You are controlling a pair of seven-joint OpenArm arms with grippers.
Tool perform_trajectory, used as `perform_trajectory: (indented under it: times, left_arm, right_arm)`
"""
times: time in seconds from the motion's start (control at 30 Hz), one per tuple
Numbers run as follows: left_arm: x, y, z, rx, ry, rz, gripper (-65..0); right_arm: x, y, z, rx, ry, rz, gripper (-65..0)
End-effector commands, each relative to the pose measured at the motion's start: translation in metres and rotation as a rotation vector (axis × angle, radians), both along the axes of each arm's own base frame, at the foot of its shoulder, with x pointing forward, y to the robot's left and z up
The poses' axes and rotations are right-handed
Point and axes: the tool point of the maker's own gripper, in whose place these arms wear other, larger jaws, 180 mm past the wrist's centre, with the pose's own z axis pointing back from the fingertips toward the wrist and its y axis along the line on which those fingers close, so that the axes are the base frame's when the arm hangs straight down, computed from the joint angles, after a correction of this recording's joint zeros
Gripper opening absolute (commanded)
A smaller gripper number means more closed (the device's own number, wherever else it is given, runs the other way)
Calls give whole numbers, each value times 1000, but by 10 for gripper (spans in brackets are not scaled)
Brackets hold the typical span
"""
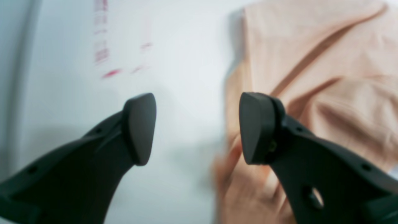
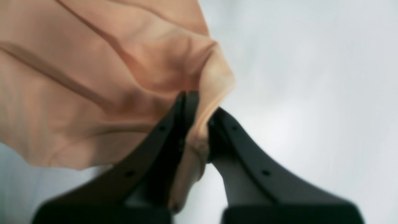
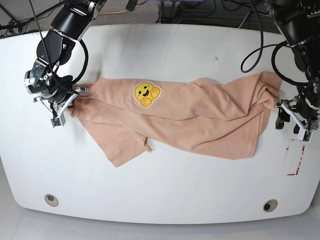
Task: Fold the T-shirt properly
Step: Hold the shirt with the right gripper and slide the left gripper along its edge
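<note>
Only the base view shows the whole T-shirt (image 3: 175,117) spread crumpled across the white desk (image 3: 160,185), its yellow face emblem (image 3: 146,94) up. The right wrist view shows the right tool (image 2: 199,124) clamped on a bunched fabric edge. The left tool (image 1: 197,129) hangs spread wide and empty just beside the shirt's other end, red markings (image 3: 296,159) near it.

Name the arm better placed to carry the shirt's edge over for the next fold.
Right. The right gripper is clamped on the T-shirt edge, cloth bunched between its fingers. The left gripper stands open beside the other end, holding nothing, so it would need to regrasp first.
</note>
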Motion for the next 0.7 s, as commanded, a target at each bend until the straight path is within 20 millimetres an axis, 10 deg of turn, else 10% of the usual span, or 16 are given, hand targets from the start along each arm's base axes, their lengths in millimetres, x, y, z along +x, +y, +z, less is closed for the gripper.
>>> perform_trajectory:
  times: [0.0, 0.67]
  left_arm:
    - [16, 5, 5, -28, -23, 4, -258]
    - [98, -70, -48, -353, 20, -2, -256]
  right_arm:
    - [11, -4, 15, -7, -57, -3, -642]
    - [25, 13, 23, 30, -99, 6, -642]
